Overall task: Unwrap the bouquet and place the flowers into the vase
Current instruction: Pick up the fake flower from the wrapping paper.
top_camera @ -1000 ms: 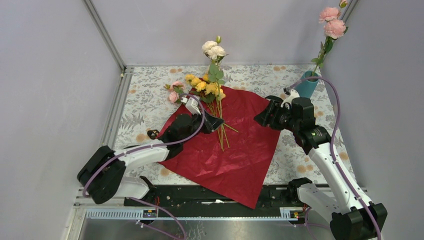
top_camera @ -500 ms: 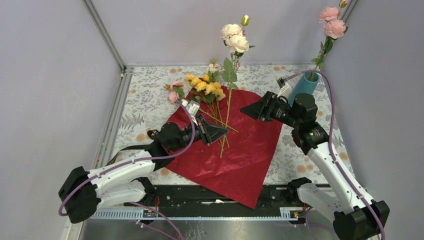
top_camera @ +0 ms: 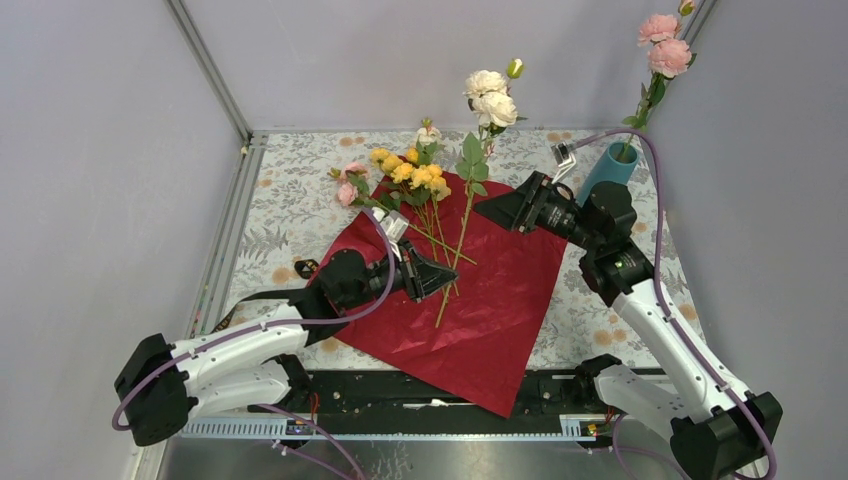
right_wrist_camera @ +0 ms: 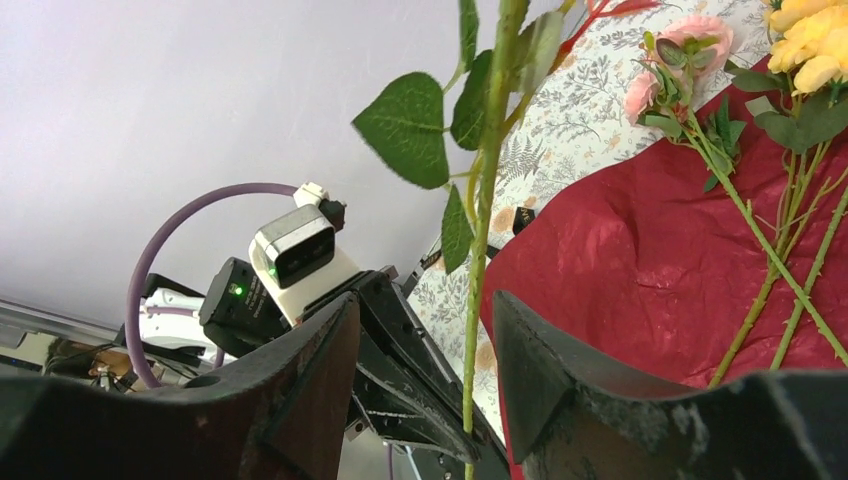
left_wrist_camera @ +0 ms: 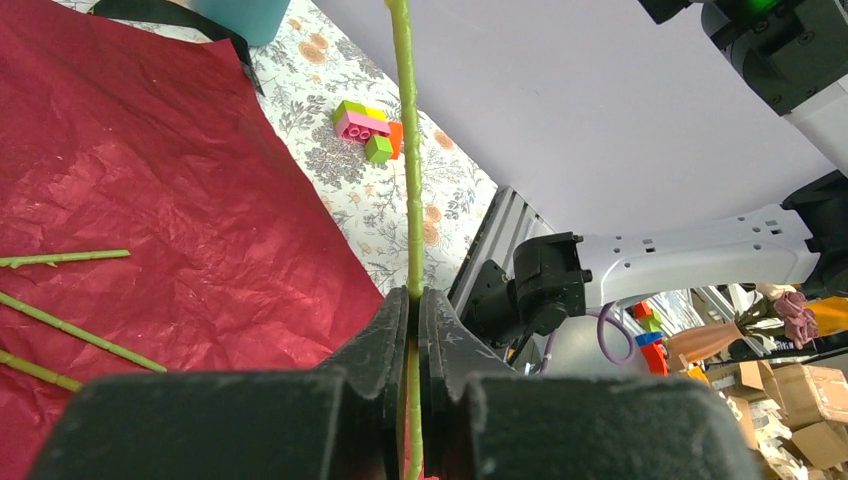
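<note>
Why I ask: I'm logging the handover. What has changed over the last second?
The left gripper, shut on the cream flower stem, raised it and swung its blooms right, toward the other arm. The right gripper moved left to meet it. The stem now stands just beyond its open fingers, not yet gripped. Unchanged: the pink flower in the vase, the yellow flowers on the red paper.

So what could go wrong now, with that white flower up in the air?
The left hand pinches the cream flower only low on its thin stem, with the blooms far above, so it could tilt or slip. The right hand is open just short of the stem near leaves; closing might crush a leaf or miss. The vase already holds a pink flower, which the new stem could knock.
</note>
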Robot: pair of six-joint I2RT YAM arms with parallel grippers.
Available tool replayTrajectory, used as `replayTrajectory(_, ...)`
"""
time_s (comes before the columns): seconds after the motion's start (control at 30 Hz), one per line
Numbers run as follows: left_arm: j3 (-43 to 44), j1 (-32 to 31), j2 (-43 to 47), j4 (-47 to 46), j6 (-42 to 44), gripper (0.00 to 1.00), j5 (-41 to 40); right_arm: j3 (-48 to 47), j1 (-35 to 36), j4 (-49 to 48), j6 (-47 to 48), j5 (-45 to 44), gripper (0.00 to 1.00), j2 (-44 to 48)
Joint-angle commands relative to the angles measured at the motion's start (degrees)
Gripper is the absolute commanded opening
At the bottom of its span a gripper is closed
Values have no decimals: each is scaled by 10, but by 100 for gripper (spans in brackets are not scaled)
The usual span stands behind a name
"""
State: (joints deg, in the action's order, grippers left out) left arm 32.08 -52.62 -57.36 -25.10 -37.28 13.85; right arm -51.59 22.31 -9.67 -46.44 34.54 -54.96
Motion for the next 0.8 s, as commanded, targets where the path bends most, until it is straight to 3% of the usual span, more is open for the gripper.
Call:
replayTrajectory(0.0, 13, -15, 9, -36, 12, 0, -9, -13, 7, -43, -14, -15, 57, -4)
replayTrajectory(0.77, 32, -65, -8, -50, 19, 0, -37, -5, 9, 33, 18, -98, 45, 15)
